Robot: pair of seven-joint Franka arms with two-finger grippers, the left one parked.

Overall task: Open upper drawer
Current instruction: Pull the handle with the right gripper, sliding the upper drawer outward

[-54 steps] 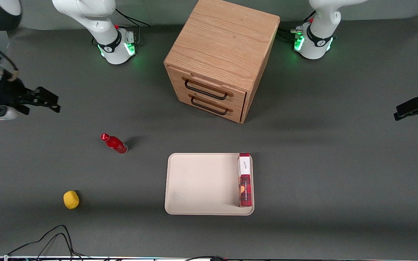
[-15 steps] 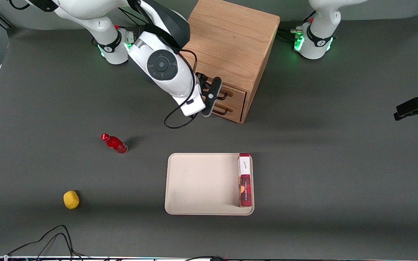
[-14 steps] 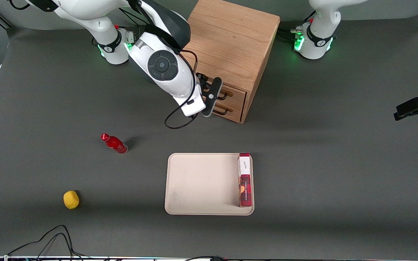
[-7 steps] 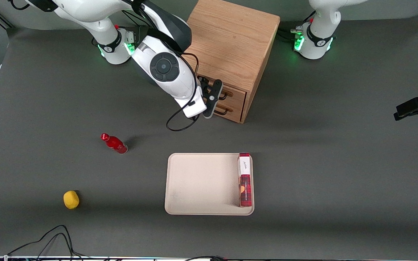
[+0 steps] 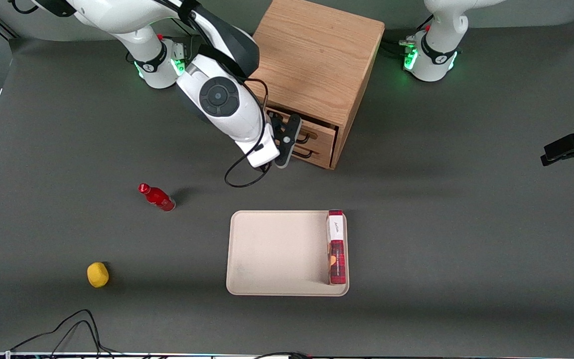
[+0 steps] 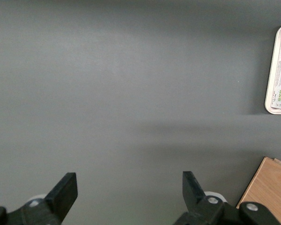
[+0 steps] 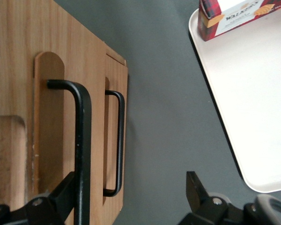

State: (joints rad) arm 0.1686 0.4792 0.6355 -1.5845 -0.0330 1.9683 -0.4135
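Observation:
The wooden cabinet [image 5: 317,55] stands at the table's back middle. Its upper drawer [image 5: 320,132] shows in the right wrist view [image 7: 51,140] with its thin black wire handle [image 7: 83,140]. The lower drawer's handle [image 7: 120,140] lies beside it. My right gripper [image 5: 283,135] is in front of the drawers and hides most of both fronts in the front view. In the right wrist view the gripper [image 7: 131,187] is open. One finger [image 7: 65,192] sits against the upper handle's bar and the other finger [image 7: 194,187] hangs over bare table.
A cream tray [image 5: 277,249] holding a red biscuit box [image 5: 337,249] lies nearer the front camera than the cabinet. A red bottle [image 5: 157,197] and a yellow ball [image 5: 97,274] lie toward the working arm's end. Cables [image 5: 68,329] run along the front edge.
My right arm swung in from the table's end to the drawer fronts. In the last half second it drew back slightly from the cabinet, and the upper handle shifted with it.

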